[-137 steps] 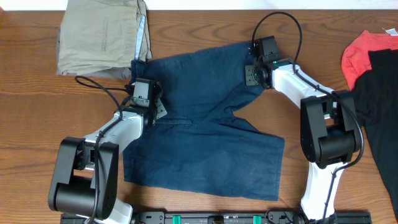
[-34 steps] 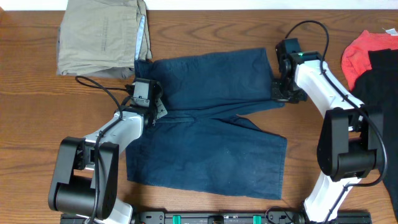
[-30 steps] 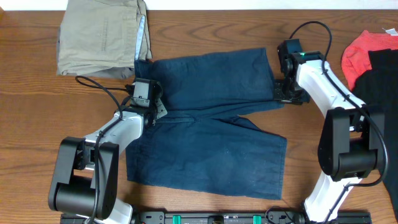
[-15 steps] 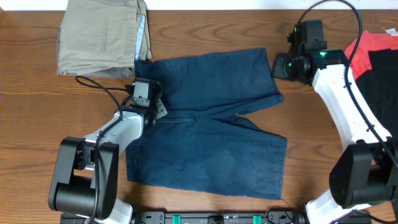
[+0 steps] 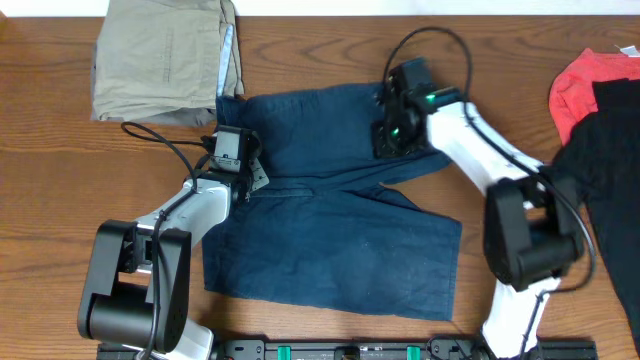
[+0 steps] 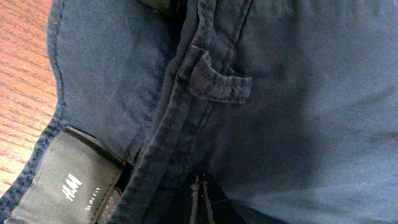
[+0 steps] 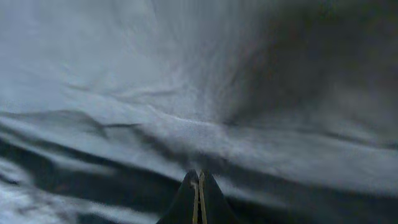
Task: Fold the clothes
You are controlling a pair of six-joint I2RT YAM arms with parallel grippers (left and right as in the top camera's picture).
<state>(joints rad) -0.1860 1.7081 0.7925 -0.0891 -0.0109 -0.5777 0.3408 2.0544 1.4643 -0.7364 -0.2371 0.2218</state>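
Colours: navy shorts (image 5: 330,230) on brown wood-grain table (image 5: 40,200).
Shorts are plain dark navy, no print; seams and belt loop (image 6: 214,81) same navy. In right wrist view the cloth looks paler, grey-blue w/ dark shadows. Label (image 6: 68,180) at the waistband is dark grey-green w/ white letters. Far left: khaki-tan garment (image 5: 160,60), plain, w/ pale blue edge (image 5: 226,50). Far right: red garment (image 5: 580,90) and black garment (image 5: 620,160) beside it, both plain. Left arm (image 5: 190,215) and right arm (image 5: 470,140): white shells, black joints; small green light (image 5: 428,98) on the right one.
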